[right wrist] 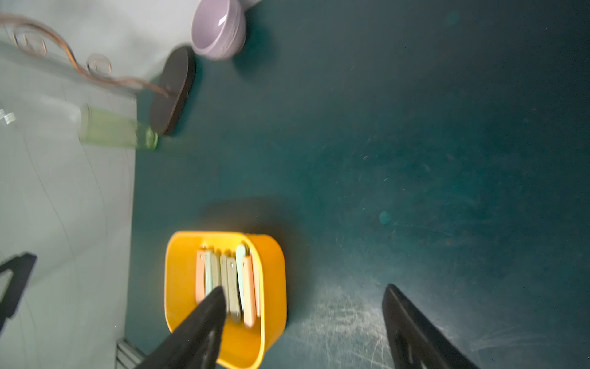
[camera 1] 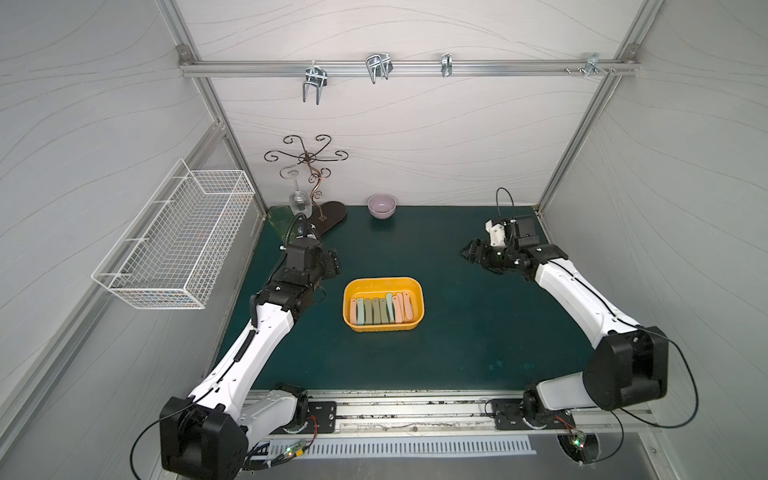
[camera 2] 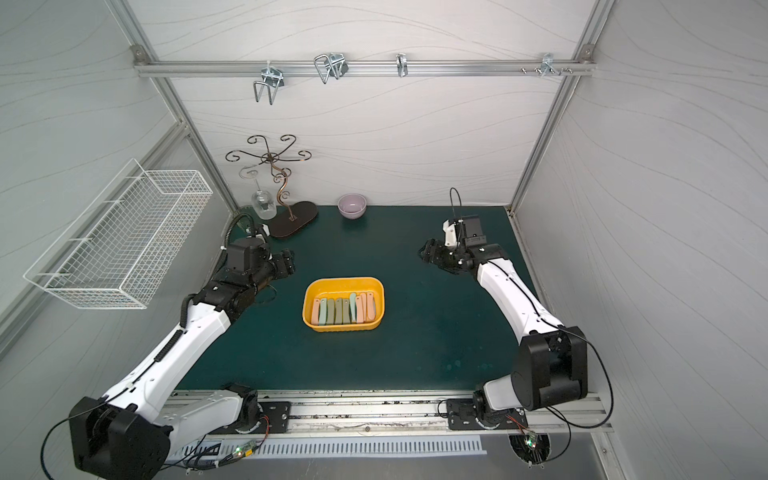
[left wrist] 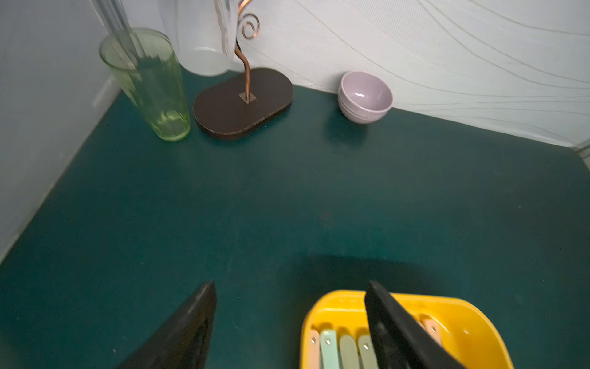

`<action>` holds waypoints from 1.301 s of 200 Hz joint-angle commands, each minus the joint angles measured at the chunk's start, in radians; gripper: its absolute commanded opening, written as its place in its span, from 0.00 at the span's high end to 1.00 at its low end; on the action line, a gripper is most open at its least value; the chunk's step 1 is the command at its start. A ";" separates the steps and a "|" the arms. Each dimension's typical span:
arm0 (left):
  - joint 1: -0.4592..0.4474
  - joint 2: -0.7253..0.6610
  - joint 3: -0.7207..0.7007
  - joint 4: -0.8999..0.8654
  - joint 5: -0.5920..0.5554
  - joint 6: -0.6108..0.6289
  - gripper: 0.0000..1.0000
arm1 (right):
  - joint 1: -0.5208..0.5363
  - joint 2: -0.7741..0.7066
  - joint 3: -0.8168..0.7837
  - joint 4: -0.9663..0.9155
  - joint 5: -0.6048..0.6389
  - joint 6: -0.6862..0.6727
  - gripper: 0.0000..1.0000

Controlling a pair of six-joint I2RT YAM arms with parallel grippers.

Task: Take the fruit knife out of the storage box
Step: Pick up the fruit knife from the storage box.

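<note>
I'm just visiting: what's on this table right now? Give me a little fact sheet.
Storage box: yellow, central, holds a row of pastel folded knives
Left claw: open, empty, left of the box
Right claw: open, empty, right of the box
Back edge: lilac bowl, green glass, wire stand
Progress: no knife out yet

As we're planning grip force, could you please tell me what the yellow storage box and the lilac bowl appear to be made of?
The storage box looks like glossy moulded plastic: uniform yellow, rounded corners. The lilac bowl seems glazed ceramic, judging by its bright glint; plastic remains possible.
</note>
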 commanded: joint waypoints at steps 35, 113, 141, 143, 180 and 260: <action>-0.082 -0.020 0.084 -0.227 0.108 -0.151 0.34 | 0.320 0.125 0.215 -0.281 0.111 -0.066 0.46; -0.160 -0.056 0.111 -0.322 0.087 -0.217 0.38 | 0.569 0.384 0.320 -0.306 0.135 -0.036 0.50; -0.166 -0.060 0.108 -0.335 0.074 -0.220 0.35 | 0.592 0.484 0.370 -0.309 0.166 -0.061 0.50; -0.168 -0.061 0.106 -0.335 0.074 -0.221 0.34 | 0.594 0.490 0.373 -0.308 0.170 -0.064 0.51; -0.174 -0.073 0.100 -0.342 0.078 -0.227 0.33 | 0.595 0.597 0.424 -0.299 0.237 -0.068 0.50; -0.191 -0.056 0.106 -0.323 0.101 -0.230 0.33 | 0.596 0.693 0.464 -0.281 0.309 -0.048 0.53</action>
